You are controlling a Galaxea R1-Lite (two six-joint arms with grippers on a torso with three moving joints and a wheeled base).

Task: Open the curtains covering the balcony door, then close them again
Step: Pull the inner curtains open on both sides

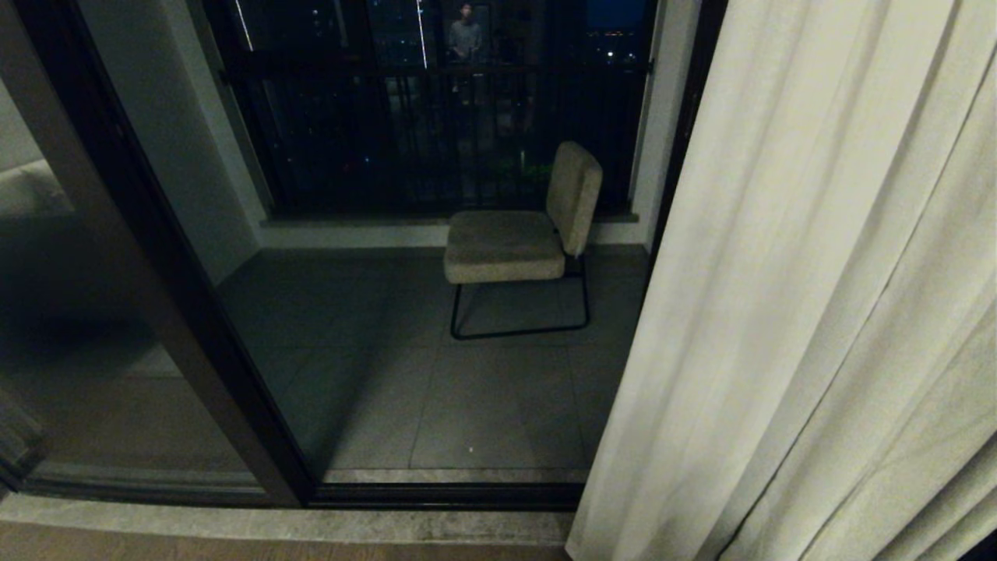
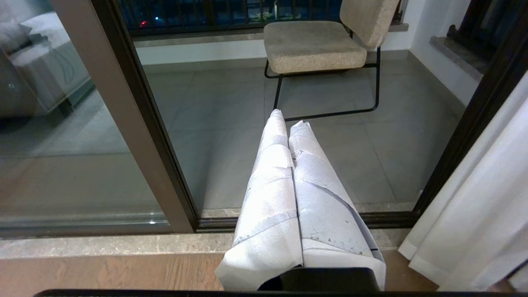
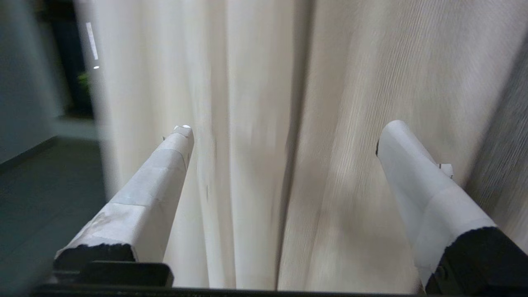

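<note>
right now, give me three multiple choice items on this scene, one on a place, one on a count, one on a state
1. Where are the curtains gathered in the head view?
A. right side
B. left side
C. across the whole door

2. How many chairs stand on the balcony?
A. none
B. one
C. three

3. How is the right gripper?
A. shut on fabric
B. open, facing the curtains
C. holding the chair

Key: 1 A, the folds hang at the right and the balcony door glass is bare; 2 B, a single beige seat; 3 B, its fingers stand wide apart with nothing between them.
</note>
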